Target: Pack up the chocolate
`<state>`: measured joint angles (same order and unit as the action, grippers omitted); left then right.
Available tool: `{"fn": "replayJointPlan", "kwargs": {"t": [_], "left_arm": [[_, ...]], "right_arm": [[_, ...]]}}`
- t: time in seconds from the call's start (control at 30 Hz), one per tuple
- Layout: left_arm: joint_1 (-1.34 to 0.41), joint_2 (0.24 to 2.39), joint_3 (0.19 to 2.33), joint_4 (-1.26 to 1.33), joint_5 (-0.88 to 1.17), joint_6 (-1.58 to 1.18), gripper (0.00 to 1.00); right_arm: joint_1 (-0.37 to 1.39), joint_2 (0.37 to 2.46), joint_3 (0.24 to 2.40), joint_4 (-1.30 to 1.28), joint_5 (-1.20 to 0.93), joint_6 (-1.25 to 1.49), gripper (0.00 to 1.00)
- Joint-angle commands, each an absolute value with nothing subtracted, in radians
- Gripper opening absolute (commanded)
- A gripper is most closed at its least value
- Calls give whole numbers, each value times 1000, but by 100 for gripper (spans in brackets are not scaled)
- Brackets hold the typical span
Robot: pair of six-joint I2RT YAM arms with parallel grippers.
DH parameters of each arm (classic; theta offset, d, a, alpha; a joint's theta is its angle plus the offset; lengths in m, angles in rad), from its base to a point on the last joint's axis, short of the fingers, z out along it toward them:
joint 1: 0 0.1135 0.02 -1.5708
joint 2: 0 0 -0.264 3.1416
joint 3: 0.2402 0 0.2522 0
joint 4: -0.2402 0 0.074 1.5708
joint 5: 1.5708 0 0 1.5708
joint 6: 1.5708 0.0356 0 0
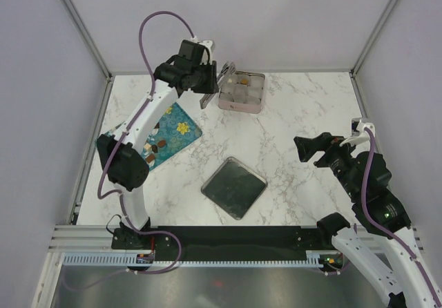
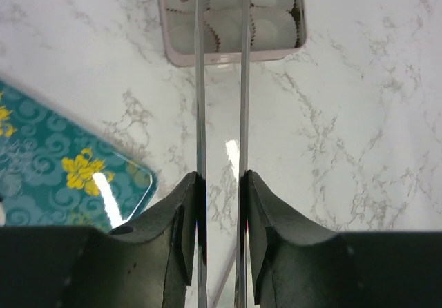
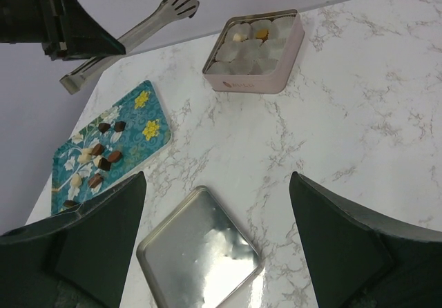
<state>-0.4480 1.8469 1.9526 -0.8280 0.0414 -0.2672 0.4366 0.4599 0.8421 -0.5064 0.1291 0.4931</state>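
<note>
Marble top [image 1: 304,114]: left gripper [image 2: 221,184] clamps tongs [image 2: 200,80] over the tin [image 3: 252,85], right gripper [image 3: 215,184] wide, empty. Chocolate [image 3: 114,157] left of tin: light, brittle, probably slick, so pinch sides gently.

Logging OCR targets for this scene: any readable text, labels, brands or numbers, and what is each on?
Pink tin, front wall: one short printed word or logo, too small and blurred to read in any view.
Patterned tray: flowers only, no text visible.
Metal lid: no text visible.
Tongs: no text visible.
</note>
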Motion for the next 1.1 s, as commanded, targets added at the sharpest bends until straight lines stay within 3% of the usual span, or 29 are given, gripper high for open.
{"fn": "replayJointPlan", "kwargs": {"t": [0.0,0.53,1.07], "left_arm": [[-465,1945,2081,-770,94,-279,33],[-499,2204,2117,-394,153,-252,34],[-508,2325,2137,-290,155,-222,35]], "right_arm": [[442,477,879,-457,143,485,93],[442,502,931,-453,160,459,93],[442,528,945,-453,164,468,93]]}}
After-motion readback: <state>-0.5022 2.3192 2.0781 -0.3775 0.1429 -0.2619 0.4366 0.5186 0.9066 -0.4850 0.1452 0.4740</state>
